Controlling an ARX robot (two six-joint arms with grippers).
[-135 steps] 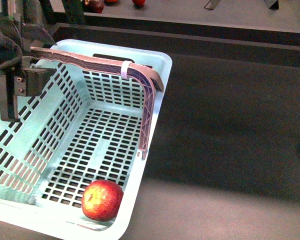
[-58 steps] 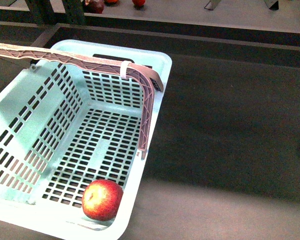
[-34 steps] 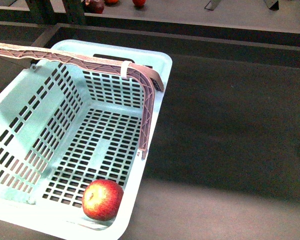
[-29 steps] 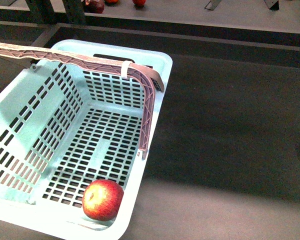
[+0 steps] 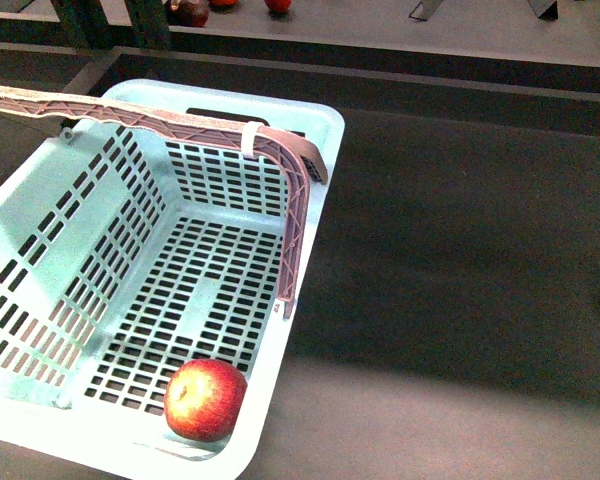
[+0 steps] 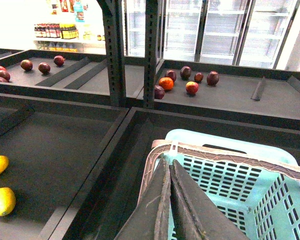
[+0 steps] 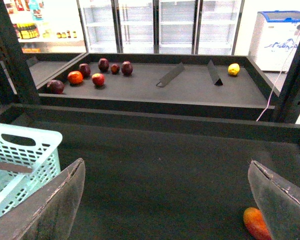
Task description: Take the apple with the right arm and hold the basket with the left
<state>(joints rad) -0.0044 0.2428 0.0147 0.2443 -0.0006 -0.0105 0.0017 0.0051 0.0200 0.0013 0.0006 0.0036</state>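
Observation:
The apple, glossy red with a yellow blotch, lies inside the pale mint-blue basket at its near corner. The brownish-mauve handle stands raised across the basket. Neither gripper shows in the front view. In the left wrist view my left gripper is shut with nothing seen between its fingers. Its tips are just short of the handle's corner at the basket's rim. In the right wrist view my right gripper is wide open and empty over the dark shelf floor. The basket's corner is beside it.
A small orange fruit lies on the shelf floor by one right fingertip. Dark maroon and red-orange fruits sit on the back shelf, also shown in the right wrist view. Lemons lie in the neighbouring bin. Steel posts stand behind the basket.
The left arm, seen 2.3 s ago at the handle's left end in the front view, has left that view. The basket and apple have not moved.

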